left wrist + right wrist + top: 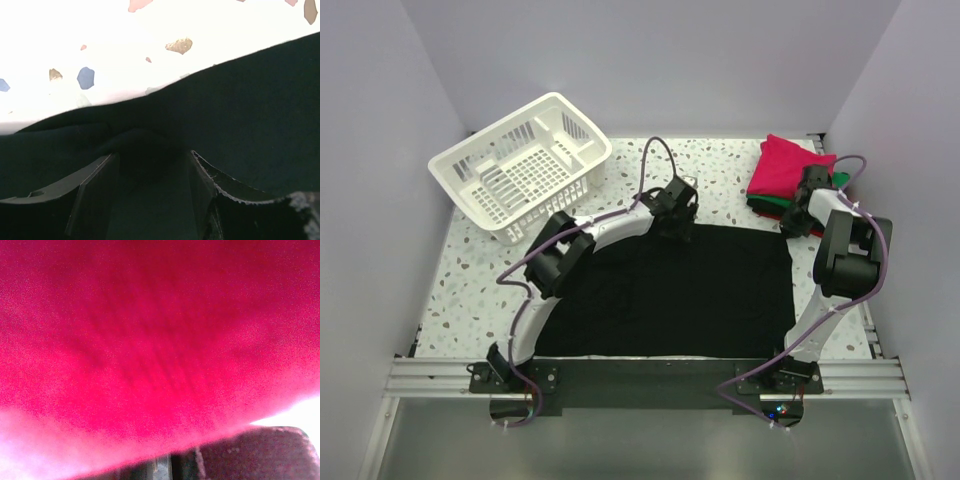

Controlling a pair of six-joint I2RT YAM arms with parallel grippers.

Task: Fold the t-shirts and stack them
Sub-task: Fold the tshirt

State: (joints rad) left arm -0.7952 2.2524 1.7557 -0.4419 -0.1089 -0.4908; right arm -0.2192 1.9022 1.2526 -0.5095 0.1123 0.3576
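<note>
Fingers [95, 195] of the left gripper [676, 222] stand apart, pointing down at the far edge of the big black t-shirt [670, 290]. From the wrist view a small hump of the dark cloth is bunched up between the two fingers, which sit either side of it with a gap showing, so the jaws are open around the fold and not clamped on it. Just beyond that hem lies the pale speckled table [125, 50], very bright under the light.

The black t-shirt is spread flat across the middle of the table, reaching from the near rail almost to the far third, its right edge close to the right arm.

Over on the right, the right gripper [800, 212] is closed at the far right corner of the black t-shirt, just in front of the folded pile. Its own camera sees little but the magenta t-shirt [790, 165], blurred and filling the whole view, so I cannot tell whether any cloth is pinched in the jaws. That magenta t-shirt lies on top of the pile, with a green t-shirt [767, 203] peeking out beneath it along the near left edge.

At the far left stands the white slatted basket [520, 165], tilted, close beside the left arm and the black t-shirt
</note>
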